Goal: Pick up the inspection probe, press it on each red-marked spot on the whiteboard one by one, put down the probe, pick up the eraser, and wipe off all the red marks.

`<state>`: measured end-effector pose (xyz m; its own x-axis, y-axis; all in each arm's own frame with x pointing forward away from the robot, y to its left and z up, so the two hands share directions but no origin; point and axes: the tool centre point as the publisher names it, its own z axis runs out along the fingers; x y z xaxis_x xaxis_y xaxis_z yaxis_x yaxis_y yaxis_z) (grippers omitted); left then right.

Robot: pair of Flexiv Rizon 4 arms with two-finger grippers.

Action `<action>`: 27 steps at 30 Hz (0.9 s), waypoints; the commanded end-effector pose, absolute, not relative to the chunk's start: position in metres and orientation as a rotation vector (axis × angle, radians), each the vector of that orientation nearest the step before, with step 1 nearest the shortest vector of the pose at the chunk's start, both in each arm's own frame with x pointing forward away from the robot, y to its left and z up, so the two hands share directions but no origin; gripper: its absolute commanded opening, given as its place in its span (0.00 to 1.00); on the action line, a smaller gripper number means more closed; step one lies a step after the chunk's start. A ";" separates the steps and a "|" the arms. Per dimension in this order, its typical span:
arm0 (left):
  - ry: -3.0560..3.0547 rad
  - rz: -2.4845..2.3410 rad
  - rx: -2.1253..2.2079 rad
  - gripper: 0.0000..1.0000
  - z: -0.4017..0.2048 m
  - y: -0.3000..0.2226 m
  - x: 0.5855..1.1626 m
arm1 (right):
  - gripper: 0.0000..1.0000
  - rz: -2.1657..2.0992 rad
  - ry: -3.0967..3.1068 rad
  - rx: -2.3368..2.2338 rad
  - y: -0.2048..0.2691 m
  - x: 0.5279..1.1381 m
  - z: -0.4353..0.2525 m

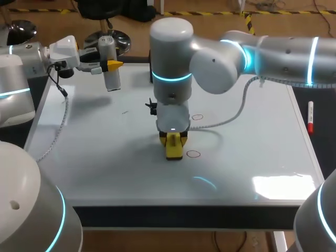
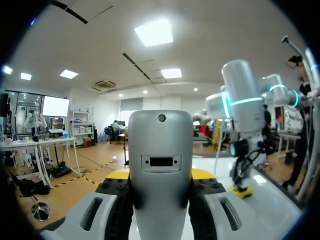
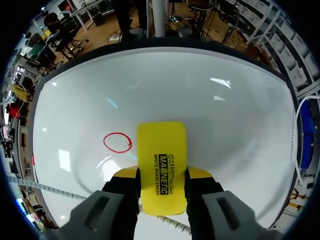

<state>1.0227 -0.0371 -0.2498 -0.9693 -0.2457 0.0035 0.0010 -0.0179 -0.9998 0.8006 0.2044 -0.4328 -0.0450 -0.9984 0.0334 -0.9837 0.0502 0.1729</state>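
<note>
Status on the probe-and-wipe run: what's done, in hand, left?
Done: eraser picked up, clamped in the right tool. In hand: wiping, eraser low at the whiteboard beside a red circle. Left: two red circles show unwiped, that one and a second circle; the left tool holds the probe above the board, not put down.

Tips of left gripper (image 2: 160,181) mostly masked by inspection probe (image 2: 160,145); right arm (image 1: 170,63) hides whiteboard (image 1: 105,157) 12 o'clock of eraser (image 1: 174,149); faint mark (image 1: 125,111) unreadable.
</note>
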 end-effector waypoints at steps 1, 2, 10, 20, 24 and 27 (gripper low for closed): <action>2.073 -2.110 -0.261 0.00 -0.249 -0.037 1.024 | 0.00 -0.131 -2.181 2.072 0.198 0.805 -0.438; 2.073 -2.110 -0.261 0.00 -0.249 -0.037 1.024 | 0.00 -0.124 -2.183 2.078 0.198 0.807 -0.434; 2.073 -2.110 -0.261 0.00 -0.249 -0.037 1.024 | 0.00 -0.102 -2.213 2.110 0.192 0.846 -0.397; 2.073 -2.110 -0.261 0.00 -0.249 -0.037 1.024 | 0.00 -0.021 -2.257 2.118 0.172 0.903 -0.373; 2.073 -2.110 -0.261 0.00 -0.249 -0.037 1.024 | 0.00 -0.020 -2.289 2.089 0.154 0.927 -0.371; 2.073 -2.110 -0.261 0.00 -0.249 -0.037 1.024 | 0.00 -0.011 -2.325 2.058 0.137 0.946 -0.365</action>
<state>1.0227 -0.0370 -0.2498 -0.9693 -0.2458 0.0034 0.0010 -0.0179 -0.9998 0.9328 0.1523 -0.3712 -0.1216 -0.9920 0.0343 -0.9924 0.1222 0.0134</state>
